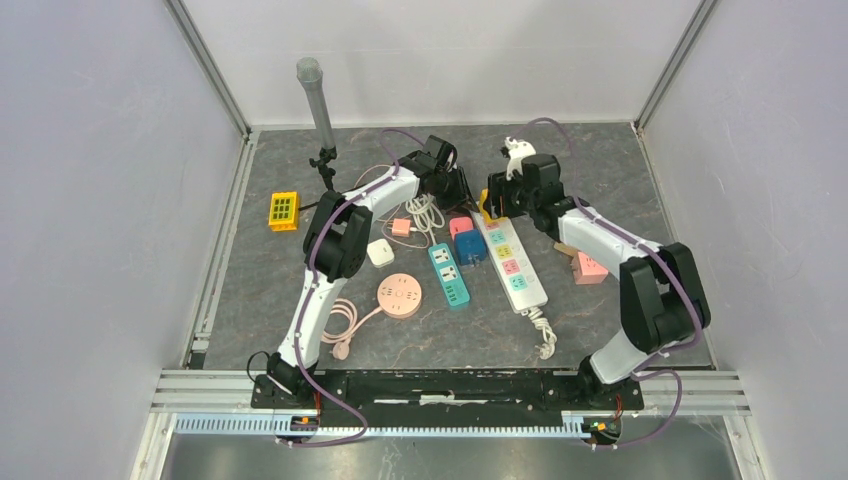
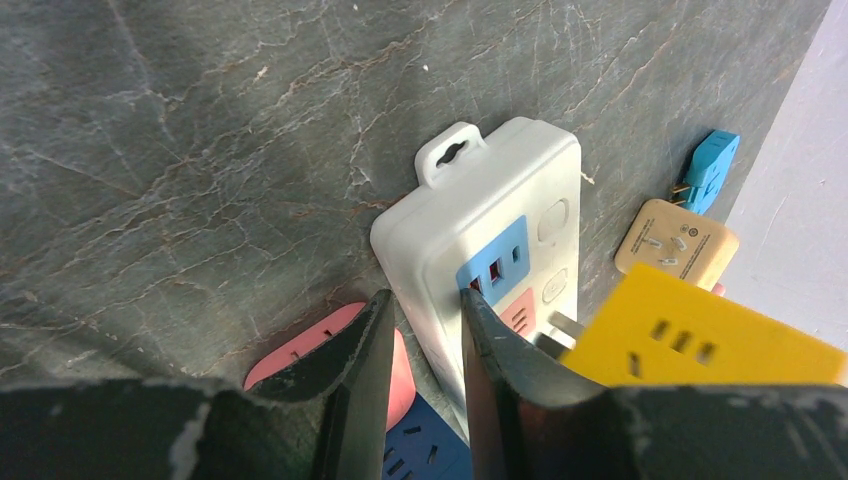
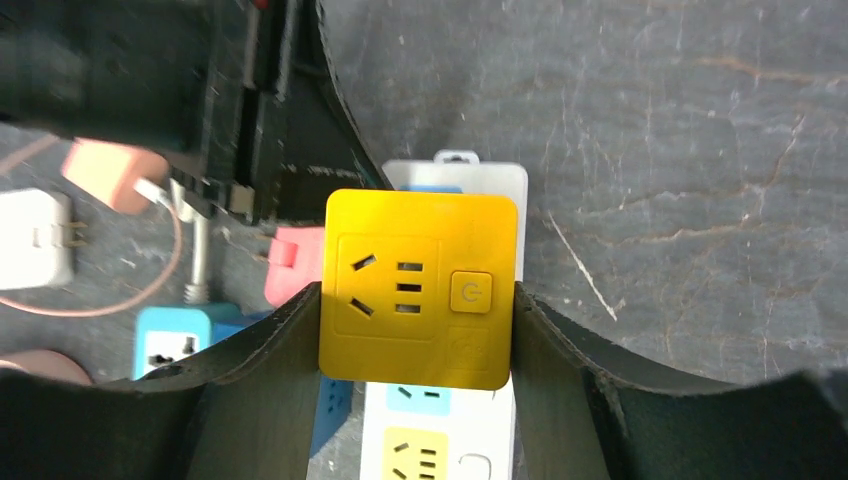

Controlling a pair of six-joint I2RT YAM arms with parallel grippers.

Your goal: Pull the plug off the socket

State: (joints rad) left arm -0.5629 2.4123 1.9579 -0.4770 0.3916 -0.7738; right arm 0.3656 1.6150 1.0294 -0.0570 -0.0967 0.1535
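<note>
The plug is a yellow cube adapter (image 3: 418, 288) with a power button; my right gripper (image 3: 417, 290) is shut on its two sides. It hangs over the far end of the white socket strip (image 1: 512, 262), and its metal prongs (image 2: 565, 325) show bare between the yellow body (image 2: 700, 335) and the strip's pink outlet. My left gripper (image 2: 425, 297) stands at the strip's far left edge (image 2: 500, 215). Its jaws are nearly together, one finger on the blue outlet, the other down the side wall, pinching that edge.
A red adapter (image 2: 300, 345) and a dark blue one (image 2: 425, 450) lie just left of the strip. Right of the strip are a beige adapter (image 2: 675, 240) and a blue plug (image 2: 712, 170). A teal strip (image 1: 448, 274), round pink socket (image 1: 399, 296), white charger (image 1: 380, 252) and grey stand (image 1: 318, 110) lie further left.
</note>
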